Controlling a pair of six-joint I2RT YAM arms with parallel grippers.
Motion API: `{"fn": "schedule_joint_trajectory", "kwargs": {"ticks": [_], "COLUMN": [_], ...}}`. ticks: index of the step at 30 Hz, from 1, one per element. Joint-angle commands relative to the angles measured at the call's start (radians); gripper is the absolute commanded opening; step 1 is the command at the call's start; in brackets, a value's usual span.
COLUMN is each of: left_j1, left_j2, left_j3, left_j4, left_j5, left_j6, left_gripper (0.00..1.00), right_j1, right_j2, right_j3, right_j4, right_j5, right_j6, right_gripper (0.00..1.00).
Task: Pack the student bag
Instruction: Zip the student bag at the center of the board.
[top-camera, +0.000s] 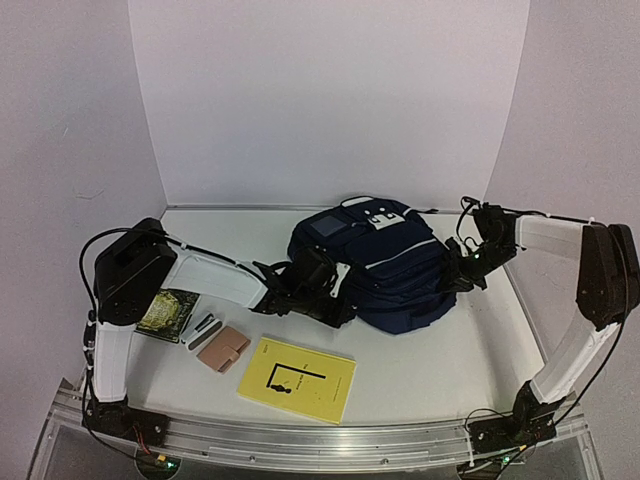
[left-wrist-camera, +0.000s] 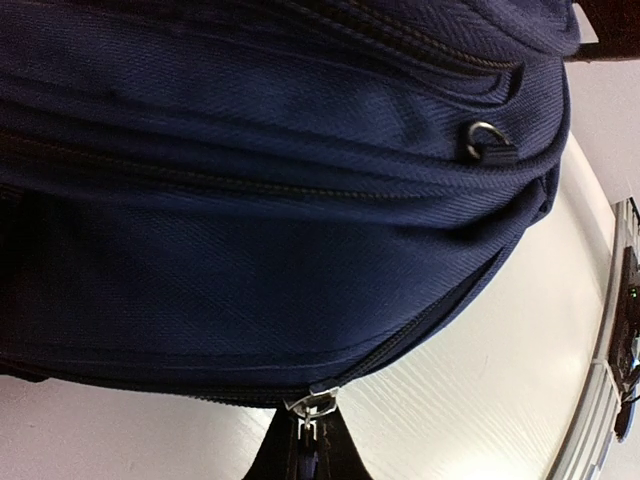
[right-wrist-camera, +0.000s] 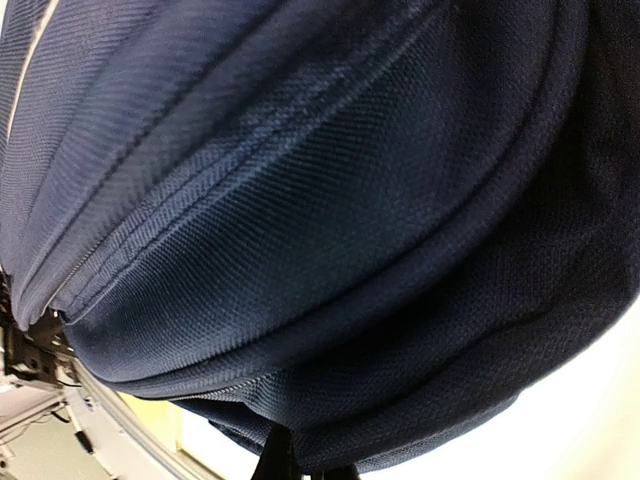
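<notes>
Left claw (top-camera: 335, 294) is clenched on the zipper pull (left-wrist-camera: 312, 406); right claw (top-camera: 453, 278), clenched, seemingly pinches the student bag (top-camera: 395, 275). Opening step: next, draw the zipper along.

A white table top (top-camera: 440, 370) is enclosed on three sides by plain white panels. The back wall (top-camera: 330, 100) is set at 12 o'clock, the left wall (top-camera: 60, 120) at 9 o'clock and the right wall (top-camera: 585, 110) at 3 o'clock, each met by the table at its foot. An aluminium rail (top-camera: 320, 442) is run along the near edge at 6 o'clock. Even light is thrown, and only soft shadows are cast on the table.
</notes>
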Motion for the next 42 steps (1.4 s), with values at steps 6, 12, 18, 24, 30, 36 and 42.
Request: {"fn": "schedule_joint_trajectory", "kwargs": {"ticks": [6, 12, 18, 24, 30, 36, 42], "left_j1": [0.148, 0.221, 0.284, 0.295, 0.346, 0.329, 0.229], "left_j2": [-0.103, -0.103, -0.100, -0.058, -0.141, -0.299, -0.333], "left_j3": [-0.036, -0.020, 0.004, 0.075, 0.023, -0.146, -0.251], "left_j4": [-0.100, -0.158, -0.191, -0.203, -0.183, -0.070, 0.079], "left_j5": [-0.146, -0.273, -0.315, -0.266, -0.171, -0.027, 0.034], "left_j6": [0.024, 0.012, -0.046, 0.021, 0.005, -0.106, -0.197], "left_gripper": [0.00, 0.00, 0.00, 0.00, 0.30, 0.68, 0.79], "right_j1": [-0.040, -0.045, -0.032, 0.062, -0.011, -0.032, -0.023], "right_j2": [-0.017, -0.030, -0.034, -0.066, -0.072, 0.079, 0.251], "right_j3": [0.040, 0.027, 0.011, 0.015, 0.155, 0.329, 0.357], "right_j4": [-0.007, -0.017, -0.017, -0.080, -0.145, -0.121, -0.031], "right_j5": [0.219, 0.237, 0.126, -0.089, -0.175, -0.161, -0.226], "right_j6": [-0.172, -0.206, -0.213, -0.249, -0.351, -0.323, -0.238], "right_gripper": [0.00, 0.00, 0.00, 0.18, 0.77, 0.89, 0.88]}}
